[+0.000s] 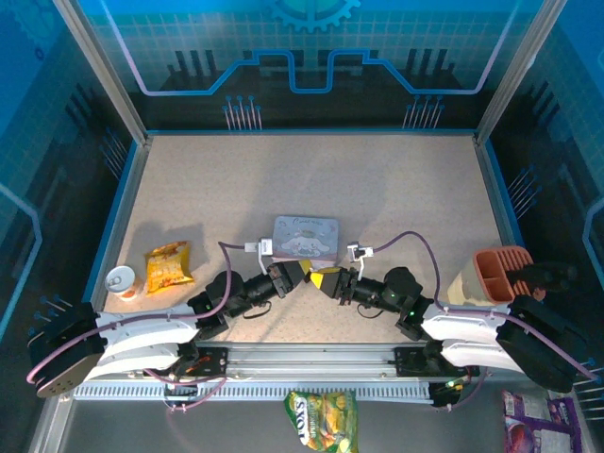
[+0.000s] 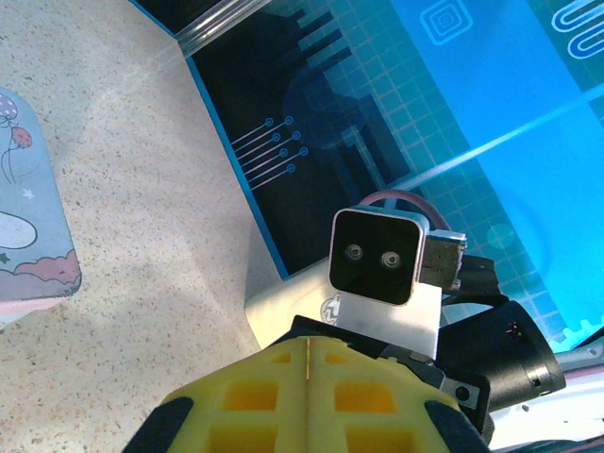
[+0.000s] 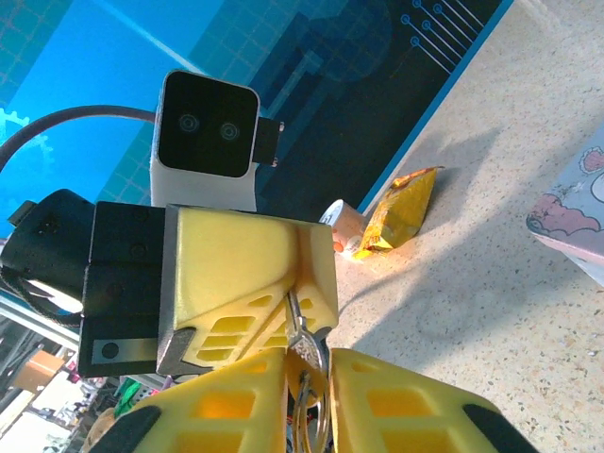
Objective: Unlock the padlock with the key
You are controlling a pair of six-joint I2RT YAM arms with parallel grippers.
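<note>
Evidently the two arms meet nose to nose above the near middle of the worktop point(image 1: 396, 189) so that the left can hand a small metal object to the right. The right end effector point(image 3: 307, 401) has its yellow fingers part open around a silvery ring that I take to belong to the key point(image 3: 315, 417); the blade itself is hidden. Facing it, the left end effector point(image 3: 298, 288) is pressed closed, its seam a hairline in its own wrist view. A thin silvery loop comes out of its tips, apparently that same ring, held off the worktop. Just beyond the meeting point the pale cartoon tin point(image 1: 305, 236) lies flat. Farther left sit a yellow snack bag point(image 1: 168, 265) and a small cup point(image 1: 121, 278); an orange-brown holder point(image 1: 500, 269) stands at the right edge.
</note>
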